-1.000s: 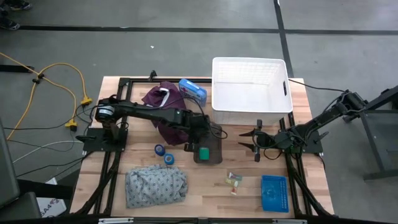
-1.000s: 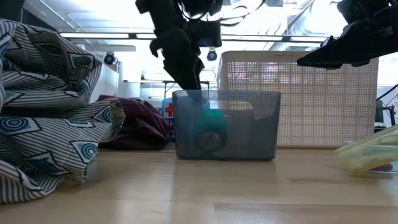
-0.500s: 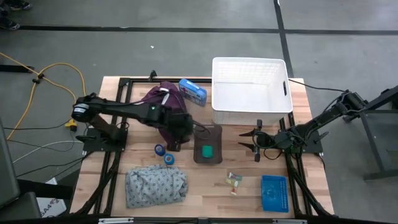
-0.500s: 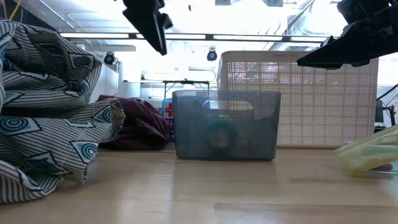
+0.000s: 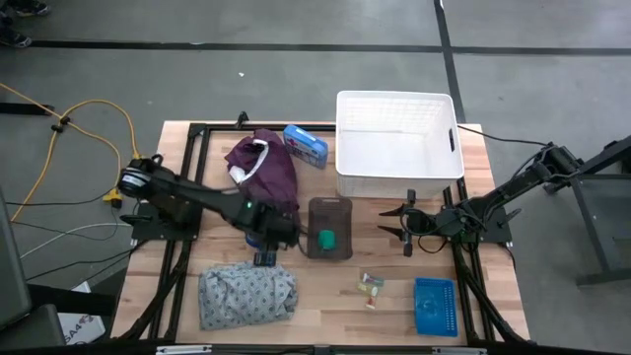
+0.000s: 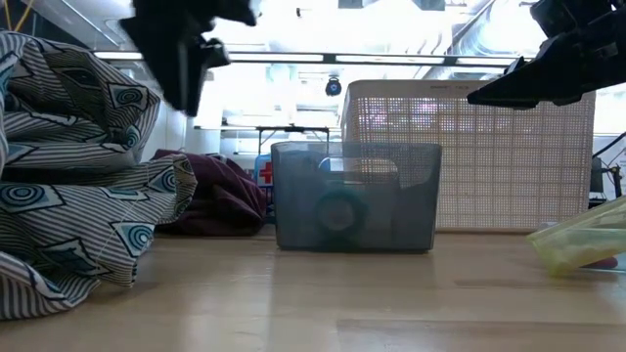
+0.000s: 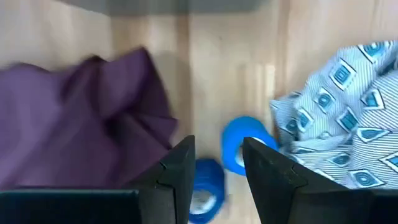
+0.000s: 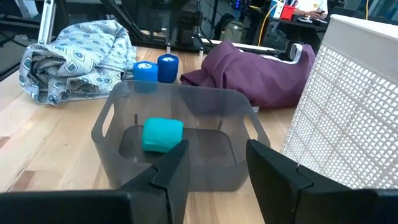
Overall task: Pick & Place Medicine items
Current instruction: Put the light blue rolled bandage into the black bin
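left gripper, fingers apart, above two blue rolls beside the grey patterned cloth

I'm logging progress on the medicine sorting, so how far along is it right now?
One green roll already lies in the grey bin. The left gripper, fingers open and empty, hangs over the two blue rolls between the maroon garment and the patterned cloth, likely next. Small pieces also remain on the table. The right gripper waits beside the bin.
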Controlling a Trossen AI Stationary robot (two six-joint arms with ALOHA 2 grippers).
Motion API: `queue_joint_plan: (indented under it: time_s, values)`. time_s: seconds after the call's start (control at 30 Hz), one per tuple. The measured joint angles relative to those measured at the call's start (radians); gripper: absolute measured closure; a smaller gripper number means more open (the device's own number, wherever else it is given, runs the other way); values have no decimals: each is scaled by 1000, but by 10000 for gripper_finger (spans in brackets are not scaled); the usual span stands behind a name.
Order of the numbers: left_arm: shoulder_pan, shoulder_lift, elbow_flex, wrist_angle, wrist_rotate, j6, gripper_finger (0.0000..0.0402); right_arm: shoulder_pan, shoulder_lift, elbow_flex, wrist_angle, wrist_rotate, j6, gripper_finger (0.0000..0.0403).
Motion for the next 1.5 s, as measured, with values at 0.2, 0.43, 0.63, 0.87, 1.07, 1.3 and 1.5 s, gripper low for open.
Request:
queue_joint_plan:
  time_s: [0.2, 0.43, 0.63, 0.87, 1.07, 1.3, 1.5]
  values:
    - [-85, 0, -88, 79, -7, -111, 274, 0, 0, 0, 0, 0, 0, 256]
    - [-144, 0, -152, 138, -48, -203, 274, 0, 0, 0, -1, 0, 0, 256]
    - [-175, 0, -169, 165, -52, -254, 274, 0, 0, 0, -1, 0, 0, 256]
    - [-183, 0, -195, 203, -65, -264, 274, 0, 0, 0, 0, 0, 0, 256]
    - [-183, 0, -243, 259, -65, -294, 274, 0, 0, 0, 0, 0, 0, 256]
    - [-182, 0, -306, 334, -63, -312, 274, 0, 0, 0, 0, 0, 0, 256]
    - [-173, 0, -330, 358, -57, -333, 275, 0, 0, 0, -1, 0, 0, 256]
